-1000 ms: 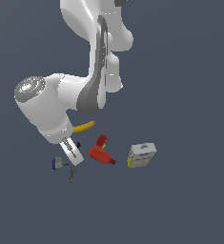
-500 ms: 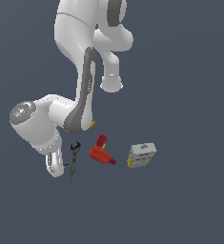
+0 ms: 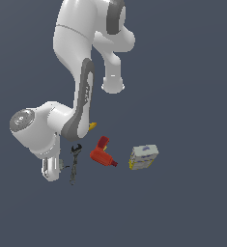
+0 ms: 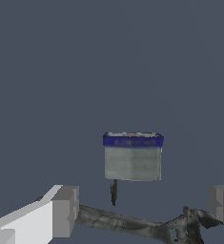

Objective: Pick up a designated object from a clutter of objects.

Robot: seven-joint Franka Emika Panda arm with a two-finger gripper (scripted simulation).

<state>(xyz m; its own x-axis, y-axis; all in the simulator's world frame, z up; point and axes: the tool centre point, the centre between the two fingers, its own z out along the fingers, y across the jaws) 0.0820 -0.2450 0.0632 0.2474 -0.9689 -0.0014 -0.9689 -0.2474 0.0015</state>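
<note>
Gripper [image 4: 144,212] spread wide, fingers [image 4: 66,209] well apart and pinching nothing, presumably to straddle the designated object [image 4: 132,156]. Lies on its side just beyond the fingertips, near the dark wrench [image 4: 132,224]. Mostly hidden in the exterior view, probably behind the wrist.

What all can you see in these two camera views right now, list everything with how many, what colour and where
small tub: one, grey with a dark blue rim, in the wrist view between the open fingers and just beyond them; mostly hidden behind the arm in the exterior view
wrench: one, dark metal, lying beside the gripper, on the exterior view's left of the drill
power drill: one, red, middle of the group
box: one, white and yellow, at the exterior view's right end
yellow item: one, only a tip shows from behind the arm
floor: plain dark grey-blue
arm: one, white with grey joints, bent down over the group
gripper: one, pale grey fingers spread open, low beside the wrench
</note>
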